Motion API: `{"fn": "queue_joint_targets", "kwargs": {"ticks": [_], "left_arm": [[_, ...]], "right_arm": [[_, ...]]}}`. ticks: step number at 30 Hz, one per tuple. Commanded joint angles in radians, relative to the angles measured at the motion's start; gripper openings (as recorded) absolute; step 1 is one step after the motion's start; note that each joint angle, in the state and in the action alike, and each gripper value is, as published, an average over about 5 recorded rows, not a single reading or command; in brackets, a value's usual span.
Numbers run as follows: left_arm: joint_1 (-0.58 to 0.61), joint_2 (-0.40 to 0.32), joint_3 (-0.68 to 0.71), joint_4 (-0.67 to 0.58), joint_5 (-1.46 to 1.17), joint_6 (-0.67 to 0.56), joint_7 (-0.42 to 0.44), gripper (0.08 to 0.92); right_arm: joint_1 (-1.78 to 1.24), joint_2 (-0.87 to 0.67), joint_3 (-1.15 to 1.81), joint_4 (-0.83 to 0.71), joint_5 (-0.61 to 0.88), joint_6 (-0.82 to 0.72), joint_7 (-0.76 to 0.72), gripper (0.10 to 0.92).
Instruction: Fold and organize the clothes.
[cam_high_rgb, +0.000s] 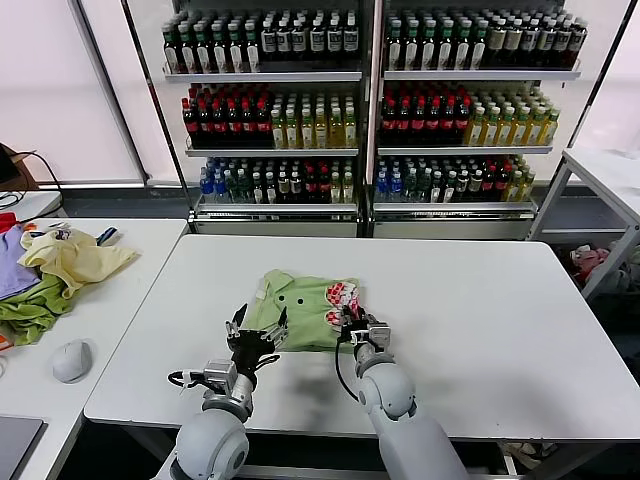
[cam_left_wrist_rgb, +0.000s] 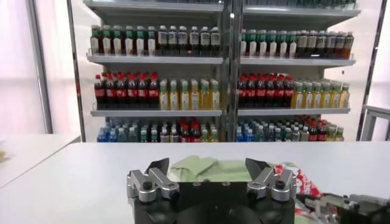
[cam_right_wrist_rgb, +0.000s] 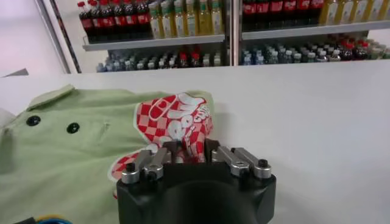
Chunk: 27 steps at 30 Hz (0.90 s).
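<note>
- Head view: a light green short-sleeved polo shirt of soft cloth (cam_high_rgb: 300, 308), partly folded into a rough rectangle, lies on the white rectangular table (cam_high_rgb: 480, 330), about midway between its near and far edges and a little left of its middle. The collar is at the shirt's left end and the red-and-white checked print (cam_high_rgb: 341, 297) at its right end.
- The left gripper (cam_high_rgb: 256, 336) sits at the shirt's near left corner with its dark fingers spread wide, the tips over the hem; whether they touch the cloth cannot be told.
- The right gripper (cam_high_rgb: 355, 322) is at the shirt's near right corner, right against the print.
- On a side table to the left lies a heap of other garments: a pale yellow one (cam_high_rgb: 75, 258) on top of a darker green one (cam_high_rgb: 30, 308) and a purple one (cam_high_rgb: 10, 262). A grey computer mouse (cam_high_rgb: 71, 360) rests near them.
- Behind the table stand glass-fronted coolers full of bottled drinks (cam_high_rgb: 370, 110).
- Left wrist view: the left gripper (cam_left_wrist_rgb: 210, 168) has its jaws wide apart, nothing between them; the green shirt (cam_left_wrist_rgb: 207, 167) lies just beyond on the tabletop.
- Right wrist view: the right gripper (cam_right_wrist_rgb: 189, 146) has its fingers drawn narrow, pinching a raised fold of the printed cloth (cam_right_wrist_rgb: 173, 119). Two dark buttons (cam_right_wrist_rgb: 72, 128) show on the shirt's placket beside the collar.
</note>
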Motion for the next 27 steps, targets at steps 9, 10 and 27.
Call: {"fn": "queue_joint_targets", "kwargs": {"ticks": [9,10,27], "left_arm": [[0.022,-0.005,0.003,-0.019,0.021,0.007,0.002,0.823],[0.022,-0.006,0.004,-0.018,0.023,0.006,0.003,0.823],[0.054,-0.023,0.019,-0.049,0.087,-0.011,0.024,0.823]], "right_arm": [[0.044,-0.315,0.13,-0.032,-0.048,0.053,-0.101,0.123],[0.045,-0.328,0.142,-0.041,-0.058,0.064,-0.112,0.12],[-0.318,-0.311,0.341,0.269,-0.083,0.486,-0.087,0.484]]}}
